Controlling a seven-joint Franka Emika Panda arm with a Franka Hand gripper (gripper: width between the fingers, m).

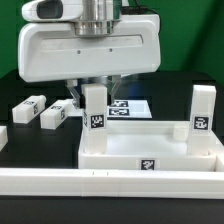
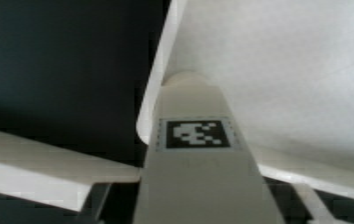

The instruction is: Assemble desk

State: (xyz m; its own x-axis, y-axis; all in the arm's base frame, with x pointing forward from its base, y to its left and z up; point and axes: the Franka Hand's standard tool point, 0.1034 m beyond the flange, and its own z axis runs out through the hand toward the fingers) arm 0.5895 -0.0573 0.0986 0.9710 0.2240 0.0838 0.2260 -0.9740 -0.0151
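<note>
Arm hangs straight down over desk top [image 1: 150,160], front corner on the exterior view's left; gripper [image 1: 94,92] clamped on upright leg block [image 1: 96,112] [image 2: 195,165] there. Second leg [image 1: 203,110] stands at the opposite corner, well apart. Loose legs [image 1: 56,116] lie just beside the top's left edge.

We see a green backdrop [image 1: 8,28] behind, w/ a black tabletop [image 1: 12,86] below it. White border rail [image 1: 60,182] runs along the front edge nr the camera; lighting bright & even.

Arm: reaches in from overhead.
Wrist housing [image 1: 90,50]: white, broad, level, directly above the claw.
Claw [image 1: 95,93]: points straight down, set low.
Jaws: visible; closed on the upright leg block.
</note>
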